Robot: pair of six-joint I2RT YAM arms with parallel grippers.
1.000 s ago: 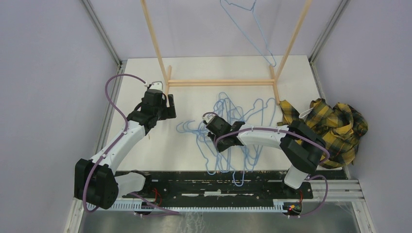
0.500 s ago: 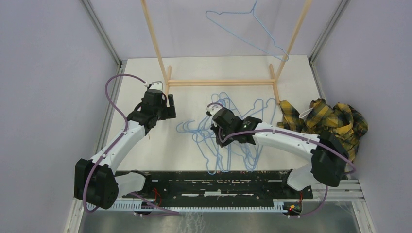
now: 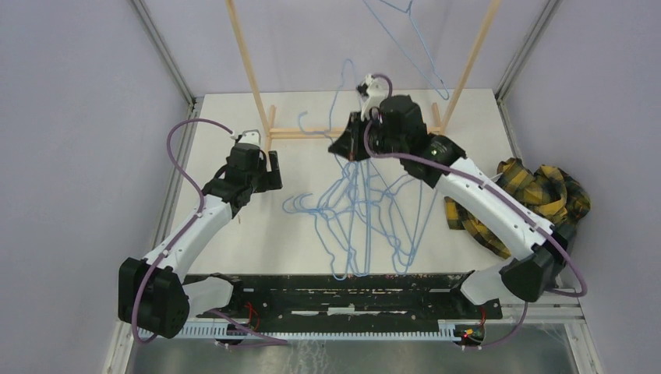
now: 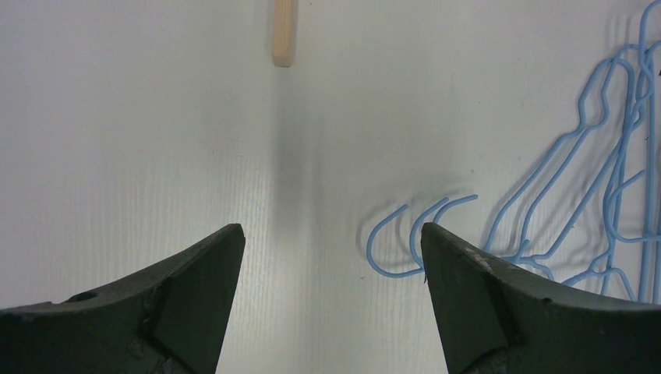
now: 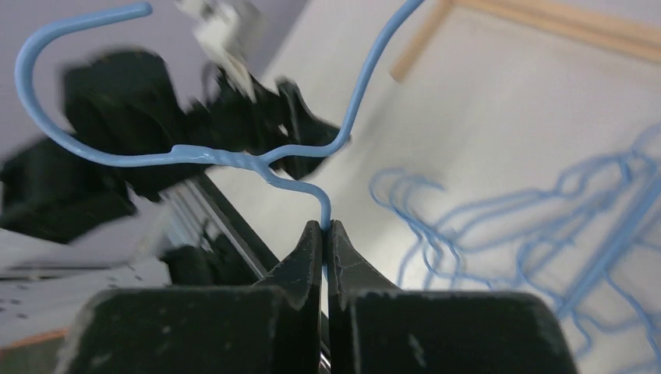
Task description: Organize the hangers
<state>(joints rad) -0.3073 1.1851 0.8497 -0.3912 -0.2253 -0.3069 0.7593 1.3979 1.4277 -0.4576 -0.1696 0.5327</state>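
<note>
White table (image 3: 296, 109) bears most light-blue wire hangers (image 3: 355, 226), tangled; one hanger (image 3: 429, 53) seems hung (wooden rack (image 3: 300, 133) top unseen), another hanger (image 5: 218, 155) is pinched by right gripper (image 5: 324, 226); left gripper (image 4: 331, 230) gapes empty.

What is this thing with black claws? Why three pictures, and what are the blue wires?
It is a robot: two arms bolted to a white table, each ending in a two-finger claw called a gripper. One picture looks down from above. The other two come from small cameras on the wrists, so you see each claw's own fingers. The blue wires are clothes hangers. A pile of hangers lies on the table, and another hanger hangs high by the wooden rack. The right gripper is shut on a lifted hanger, pinching its wire. The left gripper is open over the table, holding nothing. A yellow plaid cloth lies at the right.
</note>
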